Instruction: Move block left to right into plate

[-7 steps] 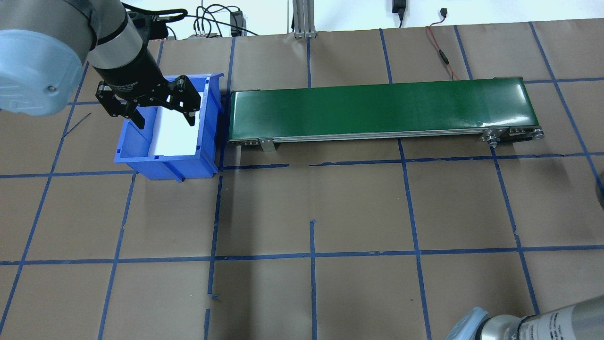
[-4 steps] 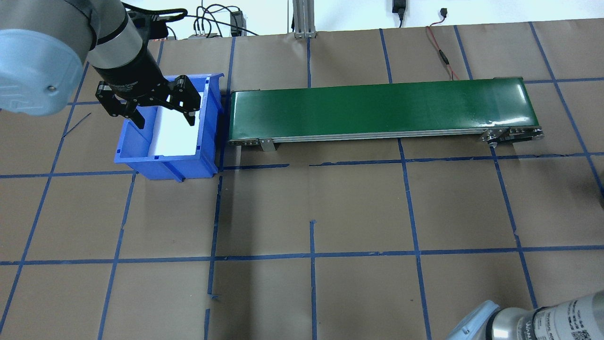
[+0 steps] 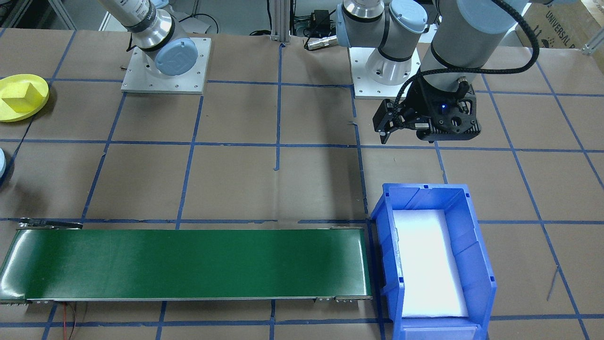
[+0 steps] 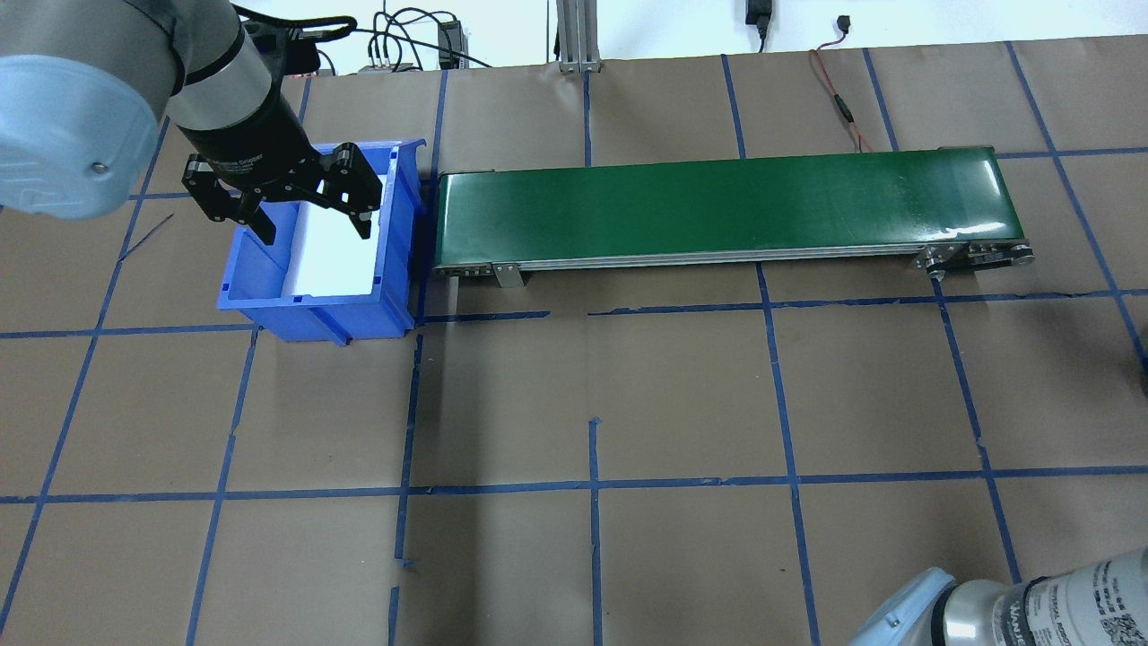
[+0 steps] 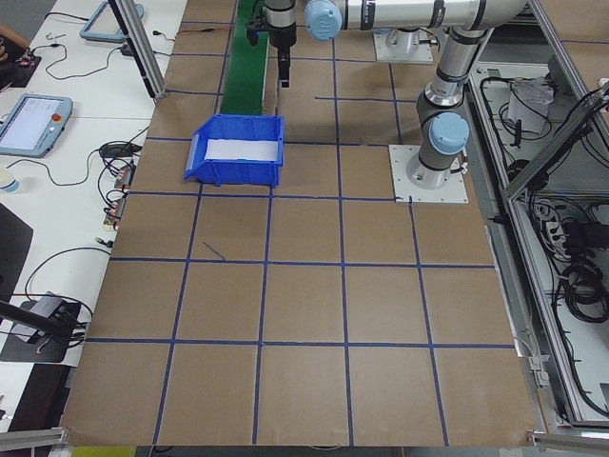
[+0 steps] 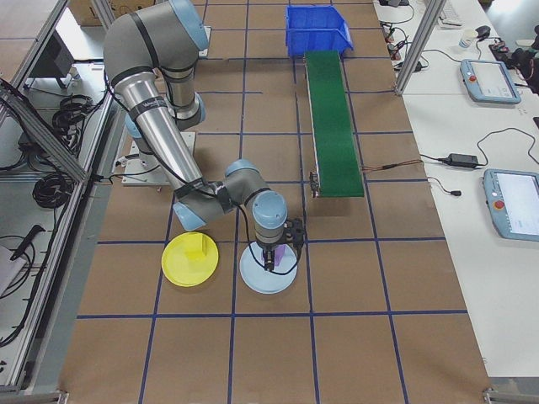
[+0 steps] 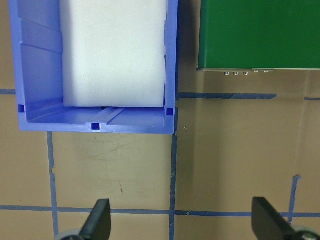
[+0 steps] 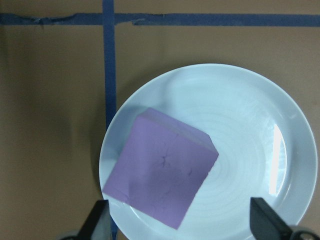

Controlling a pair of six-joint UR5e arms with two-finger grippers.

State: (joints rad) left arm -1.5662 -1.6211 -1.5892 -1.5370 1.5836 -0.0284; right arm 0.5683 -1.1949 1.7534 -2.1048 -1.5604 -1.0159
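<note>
A purple block (image 8: 162, 167) lies on a pale blue plate (image 8: 250, 130). My right gripper (image 8: 180, 227) hovers over it, open, with its fingertips (image 8: 97, 220) wide apart and clear of the block. From the exterior right view, the right gripper (image 6: 279, 250) hangs just above that pale blue plate (image 6: 257, 279). Beside it sits the yellow plate (image 6: 178, 271), with a yellow block (image 6: 199, 250) inside. The same yellow plate (image 3: 9, 113) shows in the front-facing view. My left gripper (image 4: 314, 229) stands open above the table beside the blue bin (image 4: 395, 233), holding nothing.
A long green conveyor belt (image 4: 726, 202) runs from the blue bin (image 3: 476, 255) toward the robot's right side. The bin holds only white foam padding (image 7: 115, 50). Blue tape lines grid the brown table. Cables (image 4: 839, 99) lie at the far edge.
In the overhead view the right arm's elbow has slid a little to the right at the bottom edge. The left arm and its open gripper have not moved.
</note>
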